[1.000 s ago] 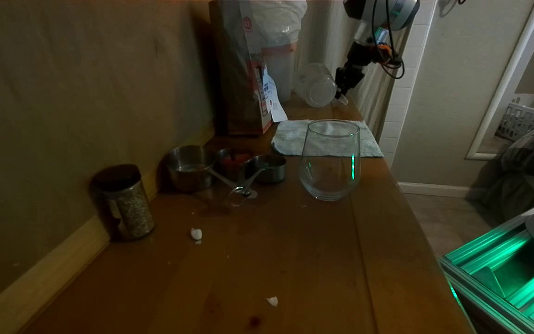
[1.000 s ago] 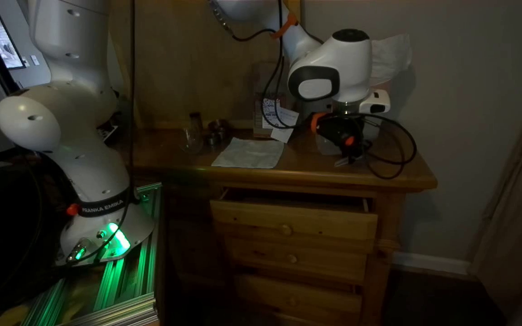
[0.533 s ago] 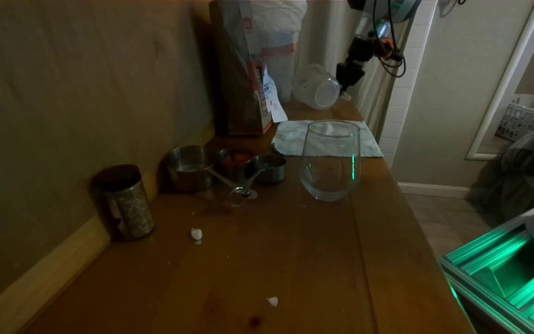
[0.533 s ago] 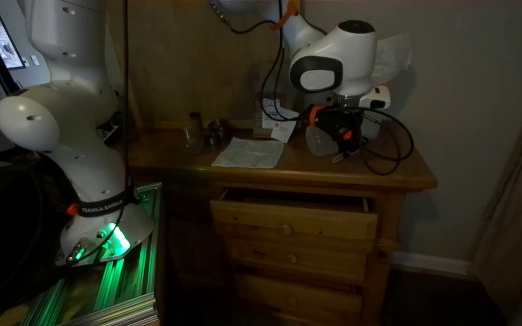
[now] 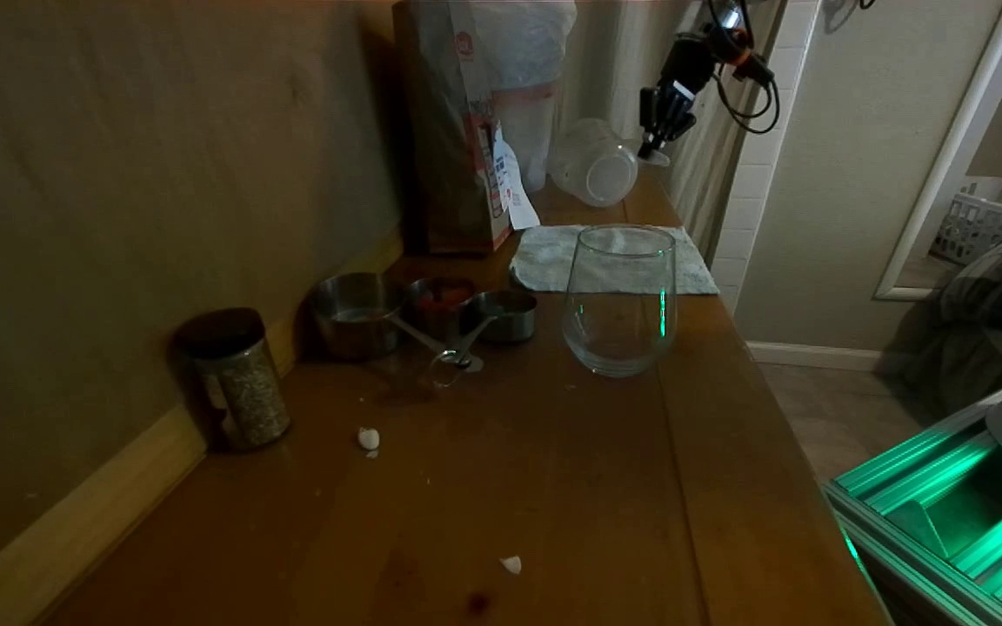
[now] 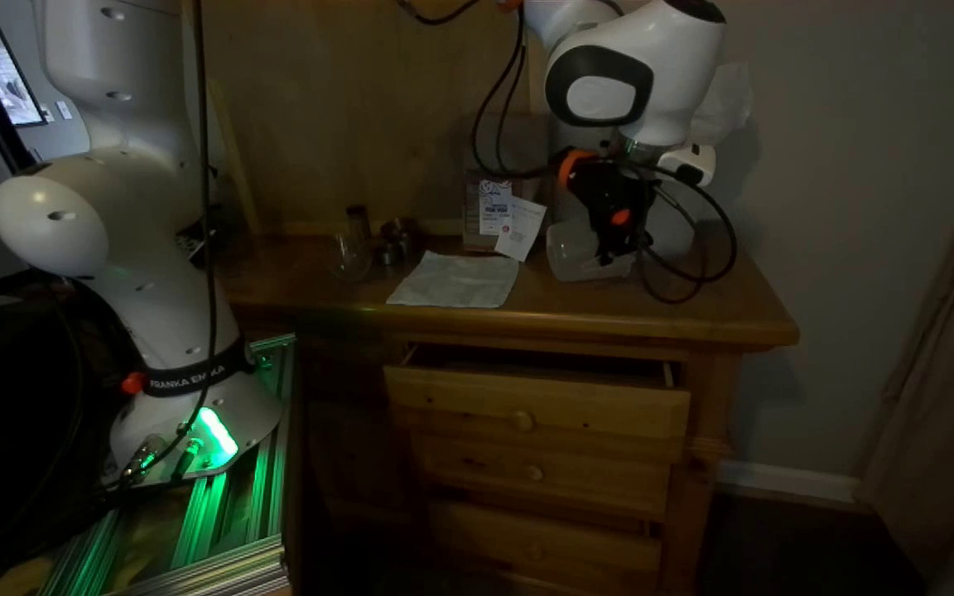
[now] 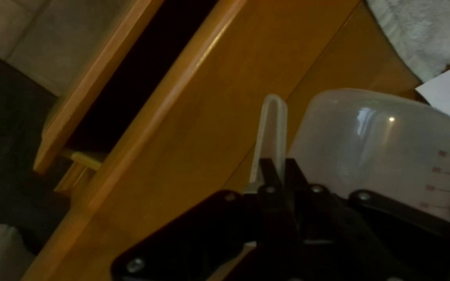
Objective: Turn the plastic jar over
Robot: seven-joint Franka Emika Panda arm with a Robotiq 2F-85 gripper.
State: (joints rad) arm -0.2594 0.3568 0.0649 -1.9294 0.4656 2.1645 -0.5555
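The plastic jar, frosted white, lies on its side near the far end of the tabletop in an exterior view (image 5: pixel 592 161), its round bottom facing that camera. It also shows in an exterior view (image 6: pixel 568 248), partly behind my gripper, and in the wrist view (image 7: pixel 377 144), with reddish measuring marks. A translucent handle (image 7: pixel 271 132) runs along its side. My gripper (image 7: pixel 277 160) is closed on this handle, one finger on each side of the handle's edge. In both exterior views the gripper (image 5: pixel 651 151) (image 6: pixel 609 255) is at the jar's side. The jar's mouth is hidden.
A paper bag (image 5: pixel 453 156) and a slip of paper (image 5: pixel 510 178) stand beside the jar. A pale cloth (image 5: pixel 544 256), a clear glass vessel (image 5: pixel 620 339) and metal measuring cups (image 5: pixel 357 326) are on the tabletop. A drawer (image 6: pixel 535 406) below stands partly open.
The jar has shifted and turned slightly on its side. My gripper has moved up and tilted, and the handle has risen with it. The jar's body has hardly moved in the last half second.
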